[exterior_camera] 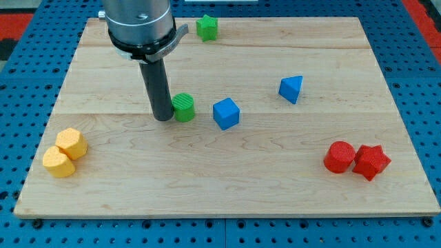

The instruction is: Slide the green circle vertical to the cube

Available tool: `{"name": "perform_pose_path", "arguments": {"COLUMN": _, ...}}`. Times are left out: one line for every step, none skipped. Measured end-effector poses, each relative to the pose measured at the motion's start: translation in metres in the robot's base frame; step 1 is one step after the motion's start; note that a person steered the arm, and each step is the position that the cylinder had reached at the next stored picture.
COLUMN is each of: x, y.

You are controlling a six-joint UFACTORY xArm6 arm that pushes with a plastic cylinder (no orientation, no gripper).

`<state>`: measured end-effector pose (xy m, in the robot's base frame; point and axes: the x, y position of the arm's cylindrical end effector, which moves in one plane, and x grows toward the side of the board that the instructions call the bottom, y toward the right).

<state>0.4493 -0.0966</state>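
Observation:
The green circle stands near the board's middle, just left of the blue cube, with a small gap between them. My tip rests on the board right against the green circle's left side. The rod rises from there to the arm at the view's top left.
A blue triangle lies right of the cube. A green star sits at the top edge. Two yellow blocks sit at the left edge. A red cylinder and a red star sit at the right.

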Motion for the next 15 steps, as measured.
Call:
{"name": "perform_pose_path", "arguments": {"x": 0.029, "y": 0.009}}
{"name": "perform_pose_path", "arguments": {"x": 0.021, "y": 0.011}}
{"name": "perform_pose_path", "arguments": {"x": -0.027, "y": 0.012}}
{"name": "perform_pose_path", "arguments": {"x": -0.040, "y": 0.027}}
{"name": "perform_pose_path", "arguments": {"x": -0.009, "y": 0.033}}
{"name": "perform_pose_path", "arguments": {"x": -0.019, "y": 0.055}}
{"name": "perform_pose_path", "arguments": {"x": -0.064, "y": 0.049}}
{"name": "perform_pose_path", "arguments": {"x": -0.123, "y": 0.048}}
{"name": "perform_pose_path", "arguments": {"x": -0.146, "y": 0.068}}
{"name": "perform_pose_path", "arguments": {"x": -0.126, "y": 0.089}}
{"name": "perform_pose_path", "arguments": {"x": -0.117, "y": 0.102}}
{"name": "perform_pose_path", "arguments": {"x": -0.135, "y": 0.107}}
{"name": "perform_pose_path", "arguments": {"x": -0.153, "y": 0.106}}
{"name": "perform_pose_path", "arguments": {"x": -0.158, "y": 0.093}}
{"name": "perform_pose_path", "arguments": {"x": -0.158, "y": 0.075}}
